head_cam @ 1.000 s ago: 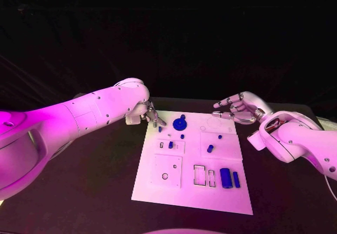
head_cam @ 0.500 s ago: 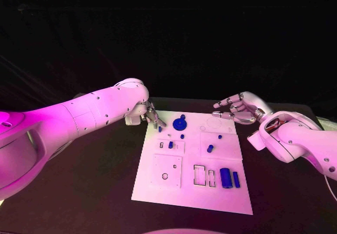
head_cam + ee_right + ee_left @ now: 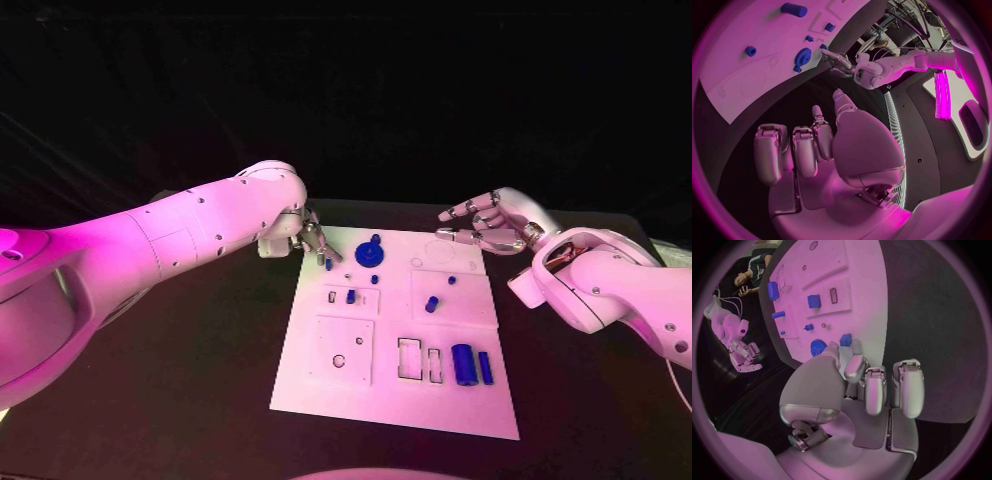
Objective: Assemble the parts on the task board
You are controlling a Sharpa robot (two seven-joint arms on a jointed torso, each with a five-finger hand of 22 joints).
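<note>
The white task board (image 3: 447,400) lies lengthwise in the middle of the black table. My left hand (image 3: 303,236) hovers at its far left corner, thumb and a finger just above a small blue peg (image 3: 327,264) next to the blue gear (image 3: 369,253). The left wrist view has the same peg (image 3: 845,339) at the fingertips, beside the gear (image 3: 819,347). My right hand (image 3: 490,225) hangs past the board's far right corner with its fingers loosely bent and apart, holding nothing.
More blue parts stand on the board: small pegs (image 3: 375,279), (image 3: 351,296), (image 3: 451,281), (image 3: 431,304), a large block (image 3: 464,364) and a thin bar (image 3: 486,368) near the front right. Bare black table lies on both sides of the board.
</note>
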